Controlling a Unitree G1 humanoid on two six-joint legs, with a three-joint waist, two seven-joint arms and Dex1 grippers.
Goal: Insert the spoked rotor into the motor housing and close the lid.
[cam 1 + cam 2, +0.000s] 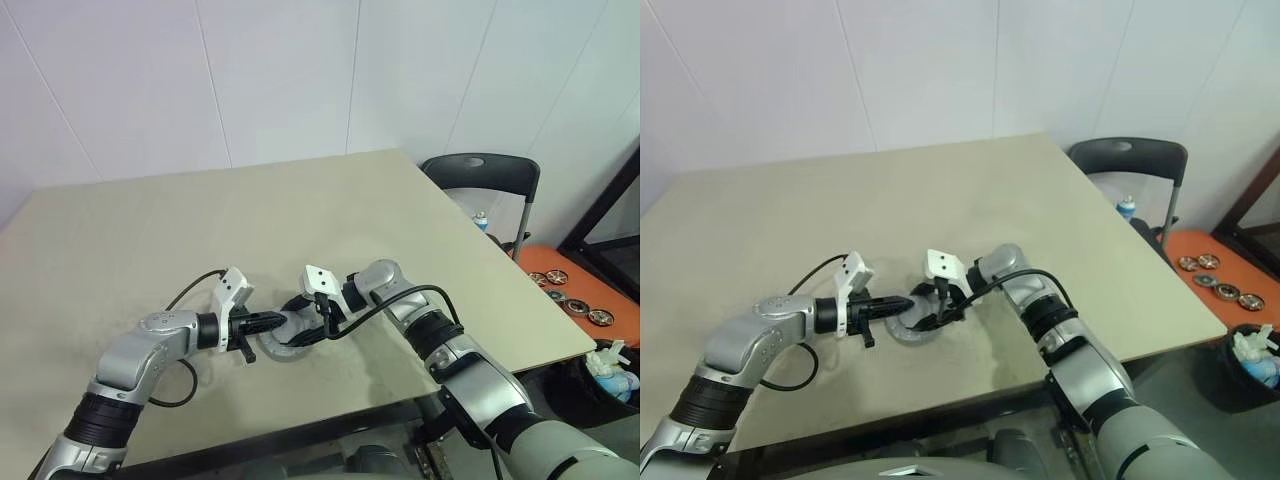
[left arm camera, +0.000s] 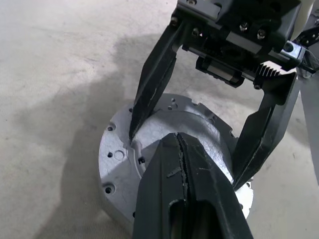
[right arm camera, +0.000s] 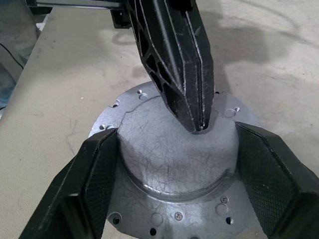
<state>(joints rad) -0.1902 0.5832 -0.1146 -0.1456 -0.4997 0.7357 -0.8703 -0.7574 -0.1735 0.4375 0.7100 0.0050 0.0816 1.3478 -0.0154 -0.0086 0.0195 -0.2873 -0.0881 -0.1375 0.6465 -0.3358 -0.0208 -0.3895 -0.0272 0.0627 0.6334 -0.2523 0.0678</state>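
On our left, the left gripper (image 1: 278,321) has its fingers pressed together, tips over the closed lid (image 3: 172,149); the motor housing (image 2: 117,159) sits on the table (image 1: 300,210); our right gripper (image 3: 174,174) straddles it, jaws spread either side.

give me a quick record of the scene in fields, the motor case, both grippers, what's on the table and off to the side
motor housing: lid closed, plain grey face up, lying flat on the table near the robot's edge
left gripper: jaws shut, tip pressing on top of the lid
right gripper: jaws spread wide either side of the lid's raised centre, fingers close alongside it
spoked rotor: cannot be seen with the lid down
off the table: black chair to the robot's right, small wheel-like discs on an orange surface
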